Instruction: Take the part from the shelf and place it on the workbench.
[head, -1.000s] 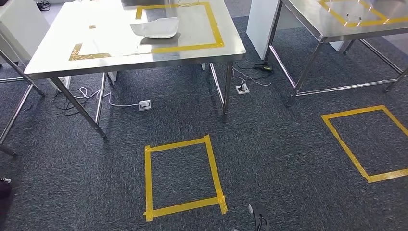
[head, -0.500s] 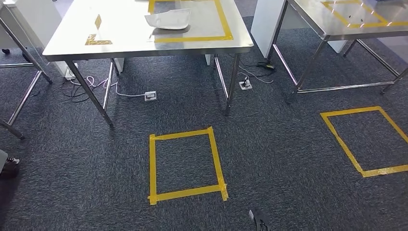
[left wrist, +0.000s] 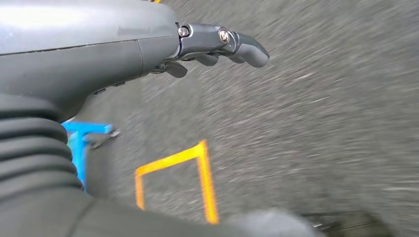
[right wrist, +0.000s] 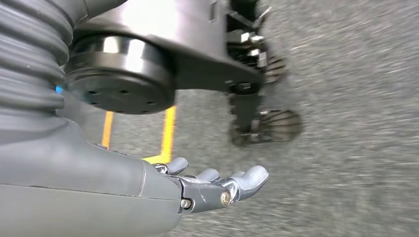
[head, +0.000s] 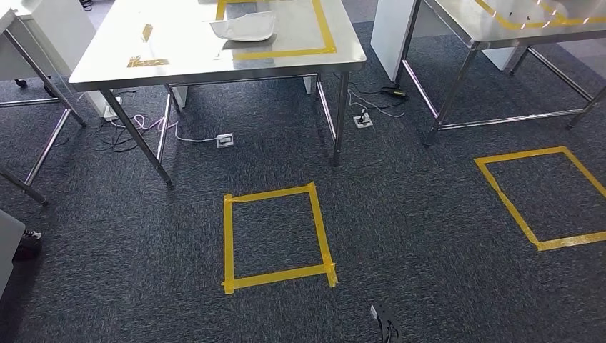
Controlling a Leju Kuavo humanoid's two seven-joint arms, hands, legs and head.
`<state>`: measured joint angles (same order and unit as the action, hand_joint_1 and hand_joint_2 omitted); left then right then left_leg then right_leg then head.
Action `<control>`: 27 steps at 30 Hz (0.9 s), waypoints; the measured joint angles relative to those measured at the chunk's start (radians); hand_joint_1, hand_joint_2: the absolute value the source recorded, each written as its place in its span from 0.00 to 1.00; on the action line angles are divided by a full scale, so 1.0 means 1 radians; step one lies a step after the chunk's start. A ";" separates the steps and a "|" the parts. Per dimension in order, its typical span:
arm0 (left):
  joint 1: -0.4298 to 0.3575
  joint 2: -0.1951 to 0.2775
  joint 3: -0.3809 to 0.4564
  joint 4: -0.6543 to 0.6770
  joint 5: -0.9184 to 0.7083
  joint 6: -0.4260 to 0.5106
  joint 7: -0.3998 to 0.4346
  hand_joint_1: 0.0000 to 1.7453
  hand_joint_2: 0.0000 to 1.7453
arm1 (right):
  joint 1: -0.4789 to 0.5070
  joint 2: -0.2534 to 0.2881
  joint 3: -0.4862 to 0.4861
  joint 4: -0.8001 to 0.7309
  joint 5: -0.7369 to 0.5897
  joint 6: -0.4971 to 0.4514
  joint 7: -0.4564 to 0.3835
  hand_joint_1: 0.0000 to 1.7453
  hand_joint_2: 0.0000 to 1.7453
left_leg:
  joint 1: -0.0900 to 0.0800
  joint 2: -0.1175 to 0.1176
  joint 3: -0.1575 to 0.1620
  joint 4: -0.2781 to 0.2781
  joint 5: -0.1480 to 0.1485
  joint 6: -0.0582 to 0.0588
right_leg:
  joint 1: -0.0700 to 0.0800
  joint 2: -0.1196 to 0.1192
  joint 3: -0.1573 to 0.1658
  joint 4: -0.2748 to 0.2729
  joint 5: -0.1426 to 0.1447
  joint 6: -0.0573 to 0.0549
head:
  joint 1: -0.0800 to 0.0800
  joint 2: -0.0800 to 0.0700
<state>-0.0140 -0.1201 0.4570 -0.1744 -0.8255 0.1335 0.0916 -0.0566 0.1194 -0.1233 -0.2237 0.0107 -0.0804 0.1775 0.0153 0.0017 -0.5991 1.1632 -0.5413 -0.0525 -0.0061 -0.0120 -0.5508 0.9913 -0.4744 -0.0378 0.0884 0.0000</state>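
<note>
Here, in the head view, the white part (head: pixel 242 26) lies on a steel surface (head: pixel 179 53) at the far side of the floor, resting partly inside a rectangle of yellow tape (head: pixel 325 32) marked on that top, with its near edge close to the tape's front line. A small scrap of yellow tape (head: pixel 148 62) sits on the same surface, well apart from the part toward the other end. Below it, white cables (head: pixel 136 125) and a power strip (head: pixel 224 140) lie on the dark grey carpet (head: pixel 400 214), and a second power strip (head: pixel 362 121) lies near one table leg. A second steel surface (head: pixel 493 25) stands to the right, also bearing yellow tape. On the carpet, one yellow taped square (head: pixel 277 236) lies in front of the first surface and a second taped outline (head: pixel 539 193) lies off to the right. The left hand (left wrist: pixel 217 47) hangs over blurred carpet near a yellow taped corner (left wrist: pixel 200 158), its fingers (left wrist: pixel 247 49) slightly curled and apart with nothing in them. The right hand (right wrist: pixel 212 185) likewise hangs above the carpet, its fingers (right wrist: pixel 252 177) loosely extended and released, holding nothing. Both wrist views are smeared across the carpet, but the finer pose of the fingers is easy to judge. A dark caster wheel rests at the floor's left edge.
</note>
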 joint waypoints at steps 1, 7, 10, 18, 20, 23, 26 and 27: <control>0.013 0.003 -0.011 0.002 0.025 -0.003 -0.002 0.00 1.00 | -0.001 -0.003 0.003 -0.013 0.000 0.002 -0.007 0.00 1.00 | 0.000 -0.001 0.044 -0.062 0.013 0.002 | -0.001 0.001 -0.006 0.009 -0.001 0.005 | 0.000 0.000; 0.072 0.024 -0.091 -0.004 0.202 -0.029 -0.023 0.00 0.00 | 0.013 -0.026 0.018 -0.070 -0.002 0.019 -0.044 0.00 0.25 | -0.003 -0.008 0.083 -0.148 0.023 0.037 | 0.004 0.001 -0.023 0.025 0.000 0.002 | 0.004 0.000; 0.087 0.036 -0.137 -0.025 0.295 -0.043 -0.034 0.00 0.00 | 0.040 -0.039 0.031 -0.085 -0.002 0.028 -0.064 0.00 0.00 | -0.006 -0.007 0.075 -0.147 0.029 0.045 | 0.004 0.002 -0.025 0.018 0.011 -0.007 | 0.003 0.000; 0.118 0.070 -0.265 -0.100 0.540 -0.083 -0.060 0.00 0.00 | 0.122 -0.069 0.059 -0.115 -0.004 0.052 -0.117 0.00 0.00 | -0.010 -0.004 0.063 -0.144 0.031 0.051 | 0.000 0.004 -0.026 0.009 0.026 0.041 | 0.003 0.000; 0.126 0.079 -0.296 -0.120 0.603 -0.093 -0.068 0.00 0.00 | 0.142 -0.076 0.066 -0.122 -0.005 0.057 -0.130 0.00 0.00 | -0.010 -0.004 0.063 -0.144 0.031 0.051 | 0.000 0.004 -0.027 0.010 0.025 0.042 | 0.003 0.000; 0.138 0.091 -0.340 -0.148 0.694 -0.107 -0.077 0.00 0.00 | 0.168 -0.086 0.078 -0.131 -0.006 0.067 -0.150 0.00 0.25 | -0.010 -0.004 0.062 -0.145 0.031 0.051 | 0.000 0.004 -0.030 0.012 0.025 0.043 | 0.003 0.000; 0.146 0.100 -0.375 -0.173 0.779 -0.121 -0.087 0.00 0.25 | 0.188 -0.094 0.087 -0.139 -0.007 0.073 -0.168 0.00 1.00 | -0.011 -0.002 0.063 -0.144 0.031 0.050 | 0.000 0.005 -0.033 0.013 0.024 0.044 | 0.003 0.000; 0.147 0.101 -0.380 -0.177 0.792 -0.123 -0.088 0.00 0.33 | 0.191 -0.095 0.088 -0.140 -0.007 0.073 -0.170 0.00 1.00 | -0.011 -0.002 0.064 -0.143 0.031 0.050 | 0.000 0.006 -0.034 0.013 0.025 0.045 | 0.003 0.000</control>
